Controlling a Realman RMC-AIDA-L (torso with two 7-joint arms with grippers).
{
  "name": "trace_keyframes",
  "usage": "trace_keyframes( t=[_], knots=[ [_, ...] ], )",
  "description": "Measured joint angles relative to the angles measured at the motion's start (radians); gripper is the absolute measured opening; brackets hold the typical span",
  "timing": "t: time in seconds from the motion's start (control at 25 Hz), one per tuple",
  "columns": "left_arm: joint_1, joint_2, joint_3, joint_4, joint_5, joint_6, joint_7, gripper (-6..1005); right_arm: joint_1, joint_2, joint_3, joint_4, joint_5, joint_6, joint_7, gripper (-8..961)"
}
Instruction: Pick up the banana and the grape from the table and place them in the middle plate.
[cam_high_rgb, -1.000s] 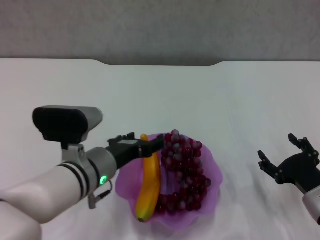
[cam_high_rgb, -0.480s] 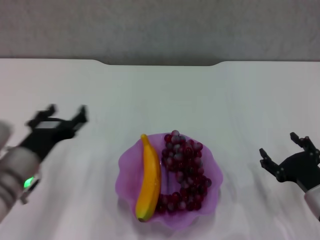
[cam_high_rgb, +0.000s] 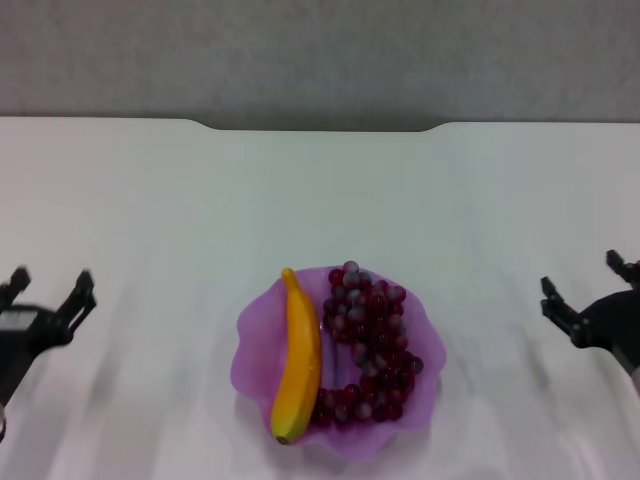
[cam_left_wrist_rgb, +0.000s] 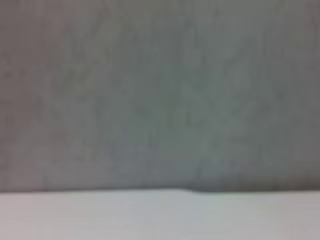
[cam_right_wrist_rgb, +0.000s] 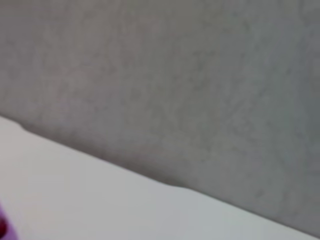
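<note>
Banana (cam_high_rgb: 298, 358) and grape (cam_high_rgb: 369, 345) lie in middle plate (cam_high_rgb: 252, 352), between both spread, empty units: left end effector (cam_high_rgb: 48, 300), right end effector (cam_high_rgb: 591, 290). Placing looks finished; only parking remains.

A smooth, matt white tabletop (cam_high_rgb: 320, 190) fills most of the frame, with a rough, grey speckled wall (cam_high_rgb: 320, 55) across the top. At lower centre sits a translucent purple plastic plate (cam_high_rgb: 255, 345) with a soft sheen. It holds a smooth yellow-orange banana (cam_high_rgb: 299, 355) and glossy dark red grapes (cam_high_rgb: 368, 340), some with a frosty bloom.
</note>
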Motion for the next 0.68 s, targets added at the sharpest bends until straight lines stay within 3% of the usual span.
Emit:
trace_keyframes(
  t=[0.44,0.68],
  knots=[
    [0.022,0.000,-0.002,0.053,-0.051,0.011,-0.005,858,0.028,-0.004,0.000,-0.057,0.000,-0.080,-0.062,893],
    [0.019,0.001,-0.002,0.067,-0.089,0.012,-0.005,859,0.026,-0.005,0.005,-0.011,0.001,-0.061,0.062,894]
  ],
)
